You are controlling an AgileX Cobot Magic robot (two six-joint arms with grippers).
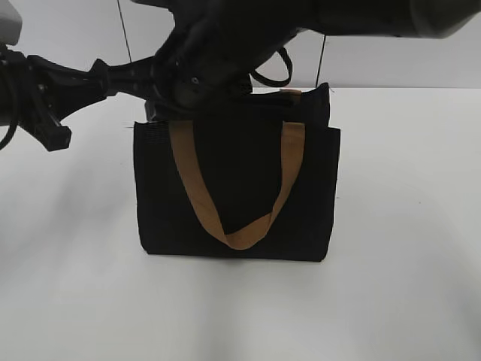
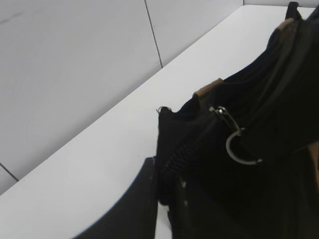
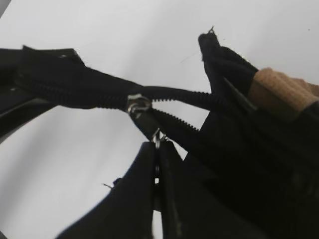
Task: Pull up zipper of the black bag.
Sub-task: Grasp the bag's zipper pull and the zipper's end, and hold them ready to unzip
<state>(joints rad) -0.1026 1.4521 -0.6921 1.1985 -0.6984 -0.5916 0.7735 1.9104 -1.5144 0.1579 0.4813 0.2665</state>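
Note:
The black bag [image 1: 240, 188] stands upright on the white table, one tan handle [image 1: 240, 237] hanging down its front. In the right wrist view the zipper [image 3: 89, 92] is closed to the left of its silver slider [image 3: 138, 103] and split open to the right. My right gripper [image 3: 157, 145] is shut on the small pull tab just below the slider. My left gripper [image 2: 167, 174] is shut on the bag's zipper end [image 2: 174, 157] at a top corner. In the exterior view my right arm crowds over the bag's top and hides the right jaws.
A silver ring and clip [image 2: 238, 144] hang at the bag's top in the left wrist view. The second tan handle [image 3: 279, 92] lies by the open part. The white table [image 1: 406, 226] stretches round the bag; a white wall [image 2: 75, 74] stands behind.

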